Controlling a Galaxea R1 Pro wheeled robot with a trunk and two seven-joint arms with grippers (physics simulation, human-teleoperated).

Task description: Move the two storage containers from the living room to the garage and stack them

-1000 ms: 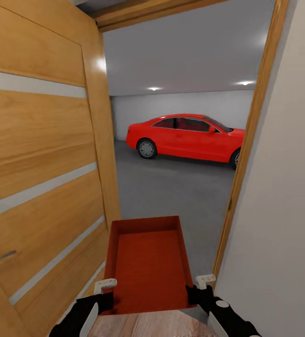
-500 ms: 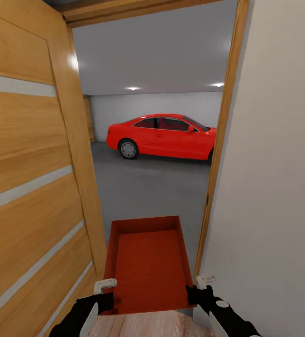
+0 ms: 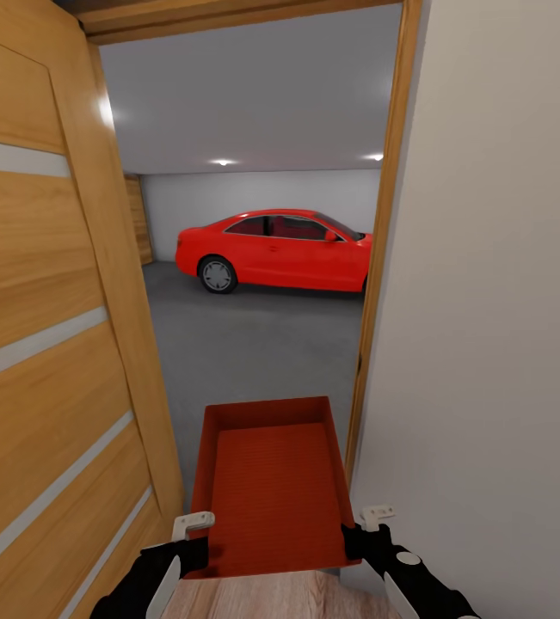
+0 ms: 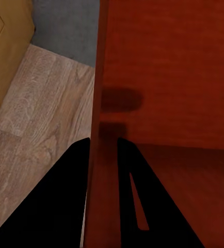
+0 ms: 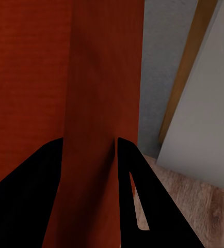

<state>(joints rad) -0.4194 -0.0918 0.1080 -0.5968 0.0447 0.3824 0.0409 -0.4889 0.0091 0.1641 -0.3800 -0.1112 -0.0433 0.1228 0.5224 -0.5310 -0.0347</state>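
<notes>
While both pincers clamp the storage container (image 3: 271,481), doorway view shifted left.

An open wooden door (image 3: 47,344) with pale horizontal inlay strips is occupying the left of the frame. A plain off-white wall (image 3: 495,327) is filling the right, edged by a wooden door frame (image 3: 381,258). Beyond, at centre, grey flooring (image 3: 254,352) is extending to a red car (image 3: 275,251) before a white back wall (image 3: 254,193). Two ceiling lights (image 3: 222,162) are glowing. Light wood planks (image 3: 262,602) are showing at bottom centre.

Head looks through doorway (image 3: 254,215); wrists closely share container (image 3: 271,481).
</notes>
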